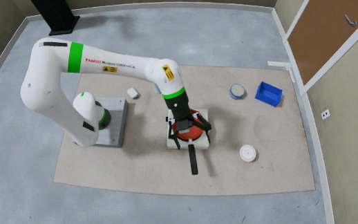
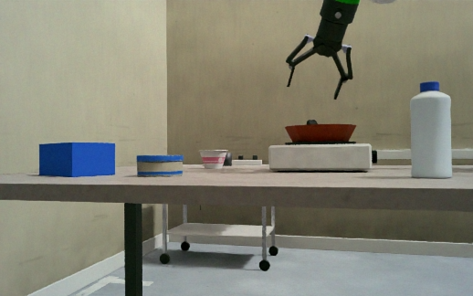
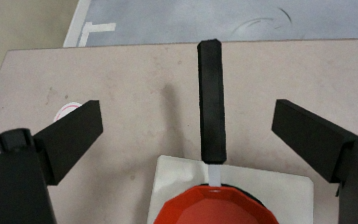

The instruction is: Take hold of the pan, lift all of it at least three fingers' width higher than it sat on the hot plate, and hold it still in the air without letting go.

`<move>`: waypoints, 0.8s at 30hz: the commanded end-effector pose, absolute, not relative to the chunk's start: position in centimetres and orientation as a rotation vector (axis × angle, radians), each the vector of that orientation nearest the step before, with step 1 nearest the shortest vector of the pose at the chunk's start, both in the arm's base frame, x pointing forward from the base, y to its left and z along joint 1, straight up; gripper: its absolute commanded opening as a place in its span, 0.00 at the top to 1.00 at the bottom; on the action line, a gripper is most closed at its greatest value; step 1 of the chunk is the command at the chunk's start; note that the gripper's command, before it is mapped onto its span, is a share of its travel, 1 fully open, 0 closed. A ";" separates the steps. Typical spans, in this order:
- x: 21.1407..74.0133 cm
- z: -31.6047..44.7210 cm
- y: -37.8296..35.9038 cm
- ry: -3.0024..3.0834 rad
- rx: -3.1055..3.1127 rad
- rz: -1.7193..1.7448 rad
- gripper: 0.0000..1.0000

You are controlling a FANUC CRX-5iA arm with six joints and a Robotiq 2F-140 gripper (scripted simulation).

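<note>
My gripper [image 2: 314, 83] hangs high above the red pan [image 2: 320, 132], fingers spread wide, gripping nothing. The pan sits on the white hot plate [image 2: 320, 157], black handle [image 3: 211, 100] sticking out over the table [image 2: 228, 183].

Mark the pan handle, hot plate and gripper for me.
pan handle [image 3: 212, 100], wrist view, middle of the black grip
hot plate [image 2: 320, 157], exterior view, white front face
gripper [image 2: 313, 89], exterior view, midway between the open fingertips
</note>
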State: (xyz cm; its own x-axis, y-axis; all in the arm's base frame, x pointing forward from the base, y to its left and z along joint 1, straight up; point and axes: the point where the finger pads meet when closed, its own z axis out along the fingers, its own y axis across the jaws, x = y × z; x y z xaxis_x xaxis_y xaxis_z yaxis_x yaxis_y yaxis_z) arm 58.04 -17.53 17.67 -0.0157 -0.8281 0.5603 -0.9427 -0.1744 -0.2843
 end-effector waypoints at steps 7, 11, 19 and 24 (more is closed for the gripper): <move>58.1 17.8 -17.5 -1.893 2.070 0.958 0.00; 58.1 17.8 -17.5 -1.893 2.070 0.958 0.00; 58.1 17.8 -17.5 -1.893 2.070 0.958 0.59; 58.4 17.8 -17.5 -1.899 2.075 0.961 0.59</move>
State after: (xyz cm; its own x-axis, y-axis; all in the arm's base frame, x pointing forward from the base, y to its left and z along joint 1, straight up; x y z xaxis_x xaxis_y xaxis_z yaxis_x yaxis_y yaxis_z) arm 58.20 -17.48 17.70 -0.0162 -0.8298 0.5578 -0.9416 -0.1750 -0.2878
